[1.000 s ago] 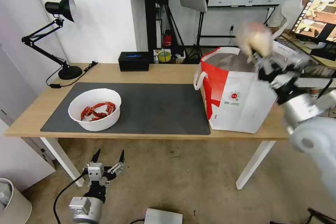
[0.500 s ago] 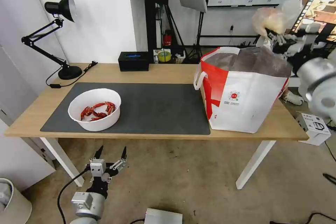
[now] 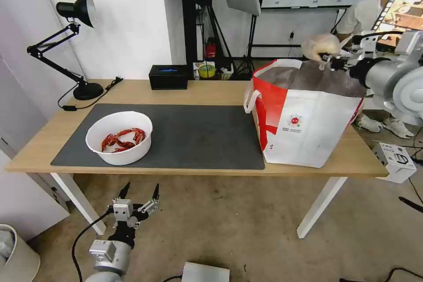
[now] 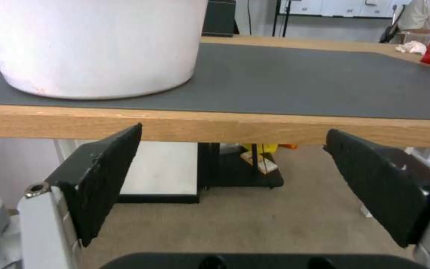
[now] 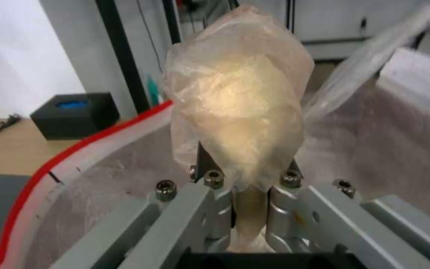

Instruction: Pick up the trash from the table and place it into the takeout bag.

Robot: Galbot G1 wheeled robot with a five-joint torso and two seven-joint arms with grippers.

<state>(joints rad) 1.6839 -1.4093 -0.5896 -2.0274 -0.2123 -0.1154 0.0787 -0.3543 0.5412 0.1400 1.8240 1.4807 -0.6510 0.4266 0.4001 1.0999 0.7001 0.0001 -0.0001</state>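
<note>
On my head feed the right pincer [image 3: 327,58] was raised over the far, right-hand part of the takeout bag [image 3: 304,128], above its open mouth, and it was clamped on the pale lump wrapped in clear plastic [image 3: 320,46]. The right wrist feed confirmed the grip: the two metal fingers [image 5: 225,201] pressed together on the twisted neck of the plastic, with the lump [image 5: 237,112] bulging out beyond them and the bag's silver foil lining [image 5: 120,175] and red rim directly behind it. The lump was clear of the bag, touching neither rim nor lining as far as I could see.

The bag stood upright on the right end of the counter [image 3: 198,92], its left side just beside the right edge of the dark grey mat [image 3: 198,134], a white loop handle hanging toward the mat. The white round bowl of red crayfish shells [image 3: 119,137] sat on the left part of the mat, close to the near edge, well apart from the bag. A black tissue box [image 3: 168,77] rested at the back of the counter, and a black desk lamp [image 3: 72,48] stood at the back left corner.

My left pincer [image 3: 139,196] hung low in front of the counter, below its near edge and under the bowl, fingers spread apart and holding nothing. From the left wrist feed I saw its two black pads [image 4: 108,179] wide open beneath the wooden edge, with the bowl's white wall [image 4: 95,45] on the mat above.
</note>
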